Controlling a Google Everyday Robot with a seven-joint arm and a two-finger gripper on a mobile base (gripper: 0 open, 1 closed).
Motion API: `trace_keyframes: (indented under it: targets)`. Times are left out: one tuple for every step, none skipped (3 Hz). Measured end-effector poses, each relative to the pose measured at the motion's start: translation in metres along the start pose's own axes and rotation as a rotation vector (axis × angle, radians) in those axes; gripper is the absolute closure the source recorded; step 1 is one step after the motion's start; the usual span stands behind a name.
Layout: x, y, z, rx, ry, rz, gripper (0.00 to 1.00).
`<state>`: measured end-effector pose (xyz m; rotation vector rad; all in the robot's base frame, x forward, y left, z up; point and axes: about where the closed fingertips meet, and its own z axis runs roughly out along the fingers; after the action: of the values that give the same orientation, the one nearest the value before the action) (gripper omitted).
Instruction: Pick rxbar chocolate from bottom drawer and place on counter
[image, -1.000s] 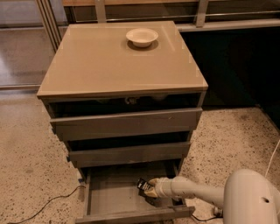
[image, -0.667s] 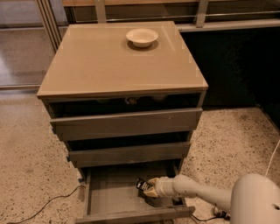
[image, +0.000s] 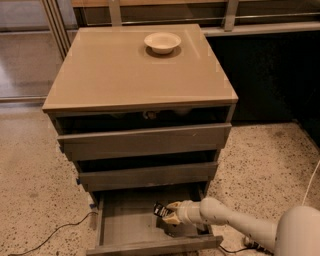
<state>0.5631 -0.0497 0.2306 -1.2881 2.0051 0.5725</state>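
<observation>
Camera view: the bar (image: 160, 210) stands tilted in the right half of the open bottom drawer (image: 125, 222). Its right end sits between the jaws of the gripper (image: 170, 214), which look clenched on it. The grip is only at the end, so the lift should be slow. It must back clear of the drawers above before rising to the surface (image: 125, 75), beside the bowl (image: 162, 42).

I see the counter (image: 115, 75) bearing 1 cream bowl (image: 162, 42) near its back edge; the open bottom drawer (image: 125, 222) contains the rxbar chocolate (image: 160, 209), with my gripper (image: 168, 214) right at it
</observation>
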Motion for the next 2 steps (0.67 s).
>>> trace_keyframes:
  targets:
    - [-0.012,0.000,-0.004,-0.017,-0.007,-0.002,1.00]
    - [-0.032,0.000,-0.013,-0.047,-0.008,0.006,1.00]
